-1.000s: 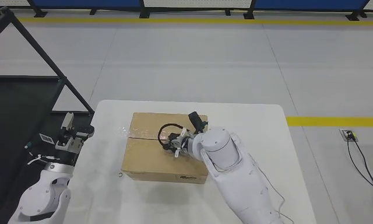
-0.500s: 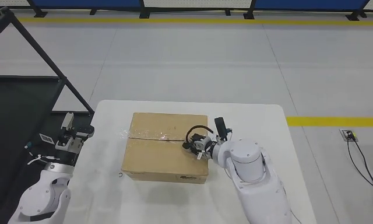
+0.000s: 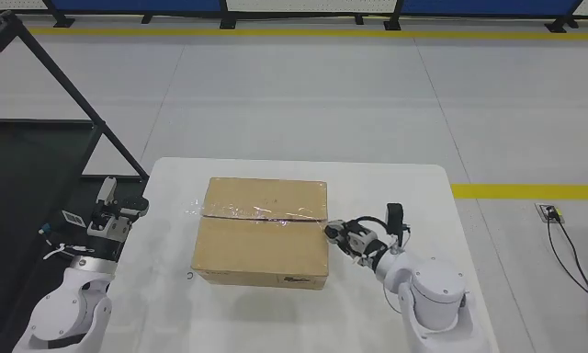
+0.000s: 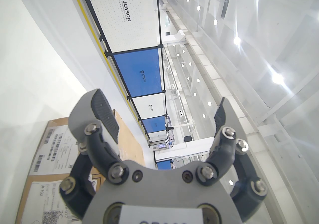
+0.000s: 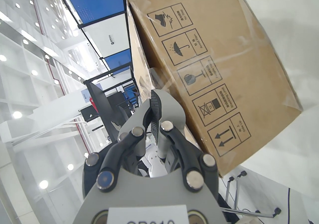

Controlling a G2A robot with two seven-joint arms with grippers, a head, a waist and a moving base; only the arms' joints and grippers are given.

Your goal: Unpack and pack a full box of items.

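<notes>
Cardboard, brown and taped, the rectangular box (image 3: 262, 232) may skid on the white counter (image 3: 404, 183) if the right gripper (image 3: 332, 231), jaws clenched (on clear tape (image 3: 241, 209), perhaps), tugs; left gripper (image 4: 159, 108): jaws apart.

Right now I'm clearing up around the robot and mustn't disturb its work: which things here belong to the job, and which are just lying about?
Job: cardboard box, taped shut; clear tape along its top seam; right arm, jaws shut at the box's right edge; left arm, jaws open.
Lying about: black frame beside the table; cable on the floor.
</notes>
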